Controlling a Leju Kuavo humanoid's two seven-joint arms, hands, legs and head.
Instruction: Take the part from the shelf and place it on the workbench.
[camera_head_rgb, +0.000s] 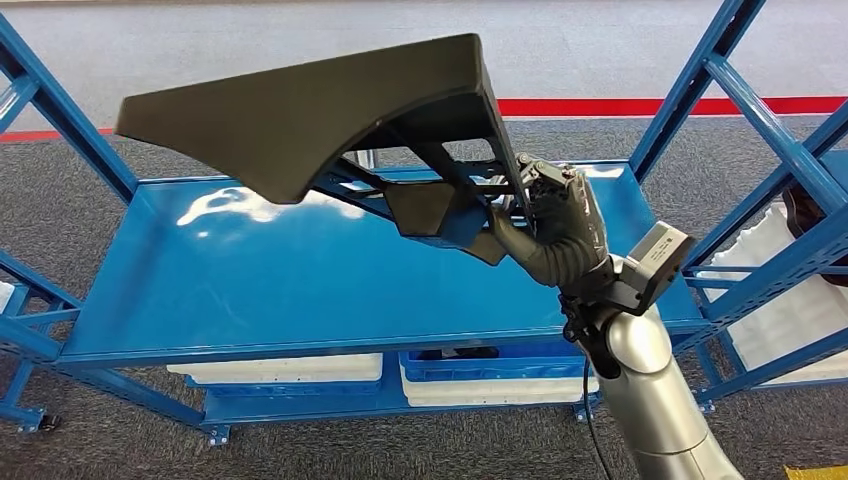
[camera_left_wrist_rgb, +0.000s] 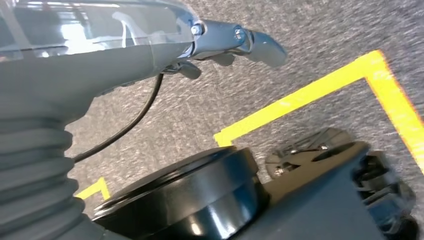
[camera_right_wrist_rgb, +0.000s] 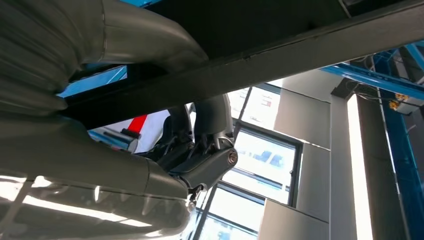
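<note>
— Above my right hand (camera_head_rgb: 555, 235), what do I have?
— I hold the large black moulded plastic part (camera_head_rgb: 310, 120) by its ribbed underside, fingers wrapped tight around a strut, the part raised clear over the glossy blue metal shelf (camera_head_rgb: 300, 290).
— And my left hand (camera_left_wrist_rgb: 235, 42)?
— It hangs over grey carpet with yellow floor tape (camera_left_wrist_rgb: 310, 97) beyond it, fingers loosely apart, holding nothing.

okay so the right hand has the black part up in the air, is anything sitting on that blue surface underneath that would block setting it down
Nothing visible does. The right hand grips the black part above the blue surface, whose visible top shows only glare. The patch directly under the part is hidden.
</note>
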